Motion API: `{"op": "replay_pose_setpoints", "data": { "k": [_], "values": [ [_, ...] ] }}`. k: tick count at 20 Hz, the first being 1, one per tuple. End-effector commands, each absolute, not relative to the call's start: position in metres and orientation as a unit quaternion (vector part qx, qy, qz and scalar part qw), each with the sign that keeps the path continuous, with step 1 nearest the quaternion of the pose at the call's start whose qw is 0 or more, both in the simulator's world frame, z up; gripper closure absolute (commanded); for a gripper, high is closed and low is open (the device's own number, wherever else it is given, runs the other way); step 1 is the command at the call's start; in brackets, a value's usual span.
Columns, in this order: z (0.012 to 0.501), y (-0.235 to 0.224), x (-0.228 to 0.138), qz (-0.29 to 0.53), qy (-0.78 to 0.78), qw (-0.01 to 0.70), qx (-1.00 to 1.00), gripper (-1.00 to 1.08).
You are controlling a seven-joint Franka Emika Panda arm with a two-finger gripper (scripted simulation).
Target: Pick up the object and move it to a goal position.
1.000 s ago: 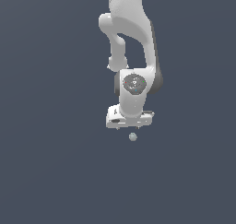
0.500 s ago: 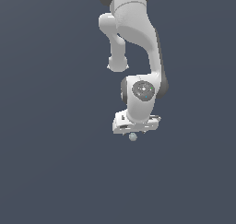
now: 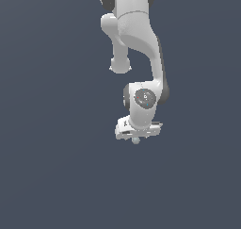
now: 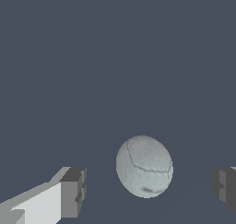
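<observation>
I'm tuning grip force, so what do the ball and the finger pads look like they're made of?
Ball: pale grey-green, matte, with thin crack-like lines; maybe stone or rubber, unclear in a render. Finger pads: dark grey, dull, blocky, possibly rubber.

No readable text, label, brand, number or sign appears in either view. The round dark grey disc (image 3: 145, 98) on the white robot arm's wrist joint carries a few tiny coloured specks, too small to make out as characters. The small pale grey-green matte ball (image 4: 144, 166) bears only thin dark crack-like lines and a dark smudge, none of which forms a letter or digit.
</observation>
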State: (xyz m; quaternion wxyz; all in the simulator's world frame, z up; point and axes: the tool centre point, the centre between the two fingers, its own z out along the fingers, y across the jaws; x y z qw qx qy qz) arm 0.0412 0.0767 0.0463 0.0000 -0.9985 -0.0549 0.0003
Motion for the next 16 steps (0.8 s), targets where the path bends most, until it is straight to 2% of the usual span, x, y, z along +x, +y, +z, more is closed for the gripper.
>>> {"op": "replay_pose_setpoints", "data": {
  "k": [1, 8, 9, 16],
  "values": [
    [0.033, 0.077, 0.041, 0.0, -0.055, 0.0, -0.998, -0.92],
    [0.021, 0.077, 0.042, 0.0, -0.055, 0.0, -0.998, -0.92],
    [0.021, 0.077, 0.042, 0.0, -0.055, 0.0, -0.998, 1.08],
    [0.021, 0.077, 0.042, 0.0, -0.055, 0.0, -0.998, 1.08]
  ]
}}
